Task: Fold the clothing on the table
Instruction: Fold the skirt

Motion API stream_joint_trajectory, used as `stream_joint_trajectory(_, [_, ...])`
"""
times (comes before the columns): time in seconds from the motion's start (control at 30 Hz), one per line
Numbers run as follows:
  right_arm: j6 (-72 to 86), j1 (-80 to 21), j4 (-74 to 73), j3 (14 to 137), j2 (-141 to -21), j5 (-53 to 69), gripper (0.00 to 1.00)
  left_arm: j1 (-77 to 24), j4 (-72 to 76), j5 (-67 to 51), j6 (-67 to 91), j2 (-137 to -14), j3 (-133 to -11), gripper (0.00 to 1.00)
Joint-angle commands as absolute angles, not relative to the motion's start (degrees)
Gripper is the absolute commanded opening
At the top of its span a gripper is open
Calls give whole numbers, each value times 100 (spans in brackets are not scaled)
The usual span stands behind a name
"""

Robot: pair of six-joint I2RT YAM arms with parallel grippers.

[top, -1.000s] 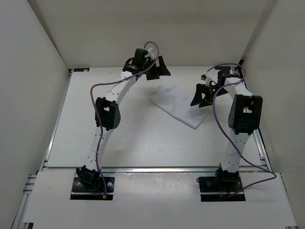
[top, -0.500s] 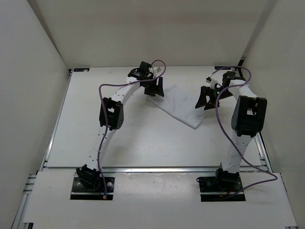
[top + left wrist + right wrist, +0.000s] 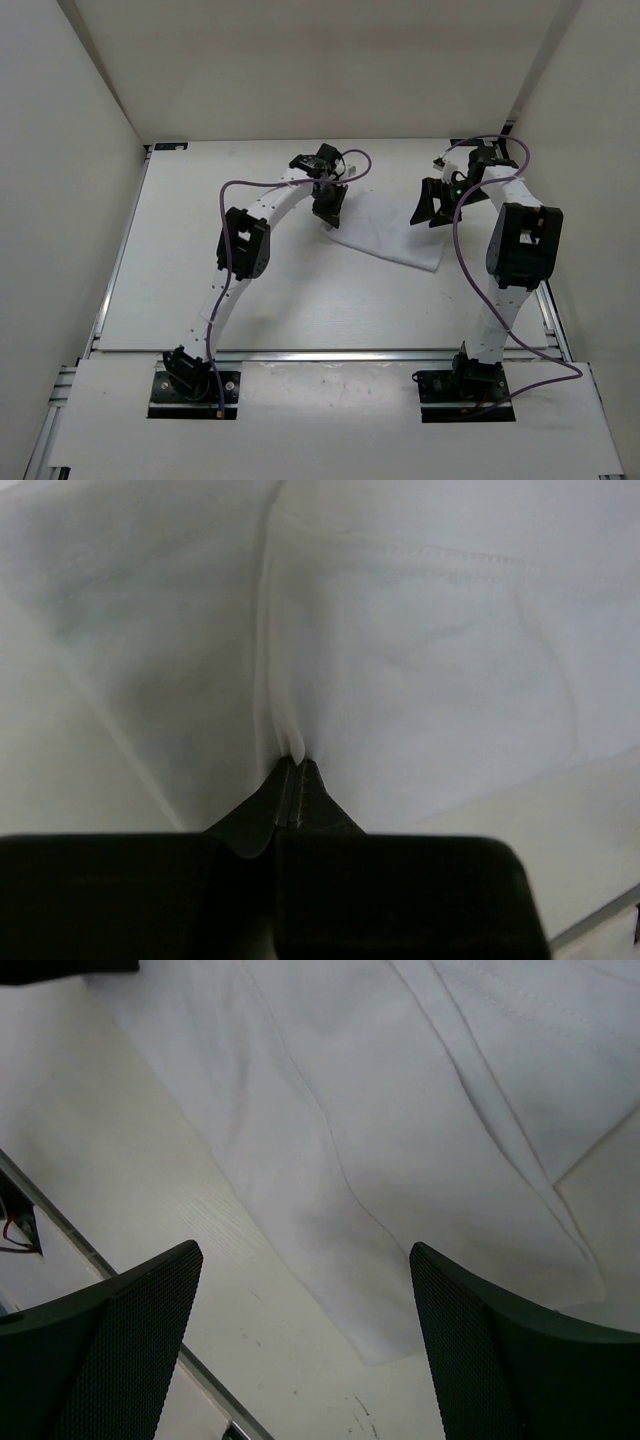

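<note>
White clothing lay flat on the table. At its left edge the left gripper was pressed together, pinching a ridge of fabric and dragging it along the table. Above its right edge the right gripper hovered, spread wide, holding nothing.

The white table bears the wrinkled white clothing, spread on its far half, right of centre.
</note>
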State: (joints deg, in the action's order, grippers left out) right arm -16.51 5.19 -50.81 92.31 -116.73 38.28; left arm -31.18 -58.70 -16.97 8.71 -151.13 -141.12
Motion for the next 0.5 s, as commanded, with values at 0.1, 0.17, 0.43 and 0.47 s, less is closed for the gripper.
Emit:
stream_joint_trajectory(0.1, [-1661, 545, -5045, 9185, -11364, 4016, 90, -3532, -7101, -889, 993, -14433, -12957, 0])
stream_joint_trajectory(0.17, [-1679, 562, -5053, 9202, -11399, 4034, 91, -3681, -7102, -652, 1089, -14205, -12727, 0])
stream_joint_trajectory(0.43, [-1600, 808, -5159, 9036, -11180, 4149, 94, -3596, -6445, -402, 1713, -13117, -12152, 78])
stream_joint_trajectory(0.47, [-1600, 835, -5150, 8896, -11145, 4148, 94, -3508, -5868, -648, 1923, -12887, -11494, 86])
